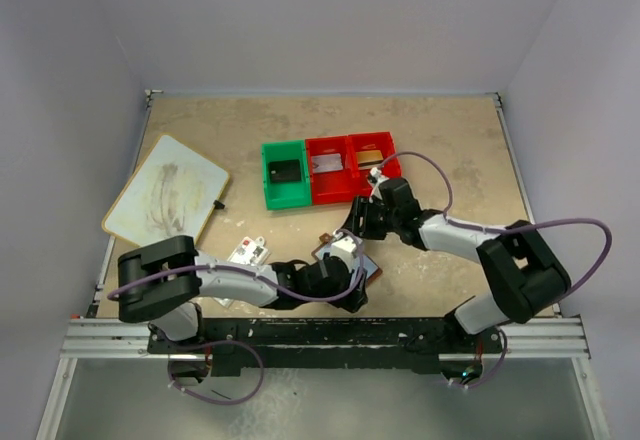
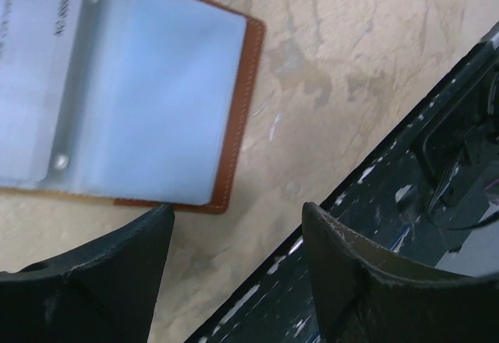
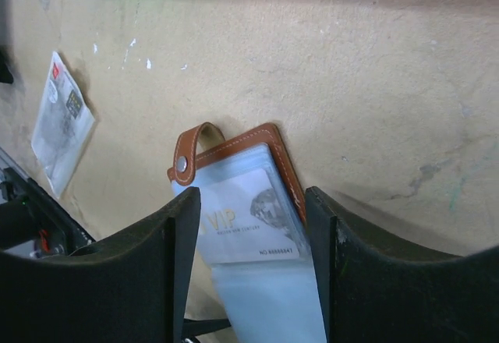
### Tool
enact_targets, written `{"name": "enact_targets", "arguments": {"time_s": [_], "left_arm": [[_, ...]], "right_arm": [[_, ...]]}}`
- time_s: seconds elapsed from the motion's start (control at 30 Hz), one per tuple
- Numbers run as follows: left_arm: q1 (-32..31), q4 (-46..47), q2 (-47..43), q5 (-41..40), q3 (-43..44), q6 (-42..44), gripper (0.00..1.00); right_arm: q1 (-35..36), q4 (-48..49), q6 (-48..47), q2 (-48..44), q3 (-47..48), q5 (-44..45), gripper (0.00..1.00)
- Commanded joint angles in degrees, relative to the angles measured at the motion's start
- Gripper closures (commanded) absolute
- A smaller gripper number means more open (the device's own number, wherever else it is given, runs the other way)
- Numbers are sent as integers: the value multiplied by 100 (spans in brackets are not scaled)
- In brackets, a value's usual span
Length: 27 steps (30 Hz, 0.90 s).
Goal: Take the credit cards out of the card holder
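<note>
Stitched brown leather holder [image 3: 234, 142] lies open, its glossy clear pockets holding a white card [image 3: 249, 230]. Right gripper [image 3: 251, 269] straddles it, fingers spread; left gripper [image 2: 234, 273], also spread, hangs beside its corner.

- brown leather card holder [image 3: 238, 142] lying open and flat on the table, clear bluish pockets up, snap strap sticking out
- white VIP card [image 3: 249, 230] tucked in one pocket
- another pale card [image 3: 61, 121] loose on the table, well apart

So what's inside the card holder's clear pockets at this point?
One pale VIP-printed card shows through a pocket of the card holder. The neighbouring pocket looks blank. Any cards stacked beneath are covered.
</note>
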Motion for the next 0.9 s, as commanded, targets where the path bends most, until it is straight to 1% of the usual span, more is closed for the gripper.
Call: {"name": "enact_targets", "arguments": {"time_s": [0.0,0.03,0.07,0.17,0.27,0.3,0.33,0.43,0.5,0.53,0.67,0.77,0.87], "left_arm": [[-295,57,171,-589,555,-169,35],[-375,-117,59,-852,558,-163,35],[-425,-224,-117,-1089,494,-166,35],[-440,-638,-956,-1671,120,-162,36],[-346,-1191,-1656,-2166,-96,18,36],[-256,-1308,-1773,-2181,-102,106,36],[-34,-1485,-1824,-2125,-96,190,36],[639,-1540,-1825,-1812,-71,355,43],[840,-1416,-1741,-1748,11,539,45],[903,-1342,-1669,-1695,78,590,45],[1053,-1320,-984,-1430,534,879,55],[1068,-1263,-558,-1133,794,1050,60],[1071,-1141,-358,-882,917,1115,63]], "right_arm": [[-20,-758,-414,-531,211,666,40],[-36,-934,-381,-689,207,1030,39],[-95,-1038,-341,-837,161,1163,39],[-224,-1069,-7,-1393,-141,1162,39],[-227,-648,475,-2047,-670,907,40],[-223,-388,618,-2160,-778,900,41],[-211,-129,950,-2299,-1029,778,43],[-171,1004,1746,-2653,-1798,263,52],[-146,1487,2120,-2751,-2171,206,61],[-134,1634,2232,-2752,-2278,191,62],[-122,2169,2360,-2439,-2449,-77,64],[-85,2588,2393,-2067,-2461,-269,67],[-28,2906,2504,-1830,-2499,-294,68]]}}
